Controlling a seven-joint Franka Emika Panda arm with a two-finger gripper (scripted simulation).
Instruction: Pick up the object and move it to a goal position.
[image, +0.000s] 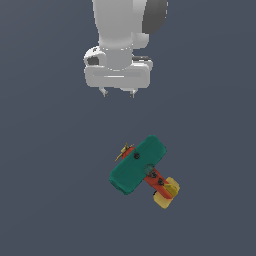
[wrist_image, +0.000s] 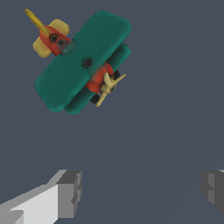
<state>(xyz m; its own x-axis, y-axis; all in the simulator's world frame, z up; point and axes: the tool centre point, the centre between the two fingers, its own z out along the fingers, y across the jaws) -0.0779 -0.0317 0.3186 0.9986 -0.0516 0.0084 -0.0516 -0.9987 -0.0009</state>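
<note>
The toy biplane (image: 139, 166) lies on the dark grey floor, with teal-green wings, red body, yellow tail toward the exterior view's lower right and yellow propeller toward the upper left. My gripper (image: 118, 93) hangs well above and behind it, open and empty, its short fingertips (image: 104, 92) pointing down. In the wrist view the biplane (wrist_image: 83, 61) sits ahead of the two spread grey fingers (wrist_image: 69, 192), clear of both, with its propeller facing the gripper.
A plain dark grey surface (image: 50, 175) fills both views. The white arm (image: 120, 35) rises above the gripper. No other objects show.
</note>
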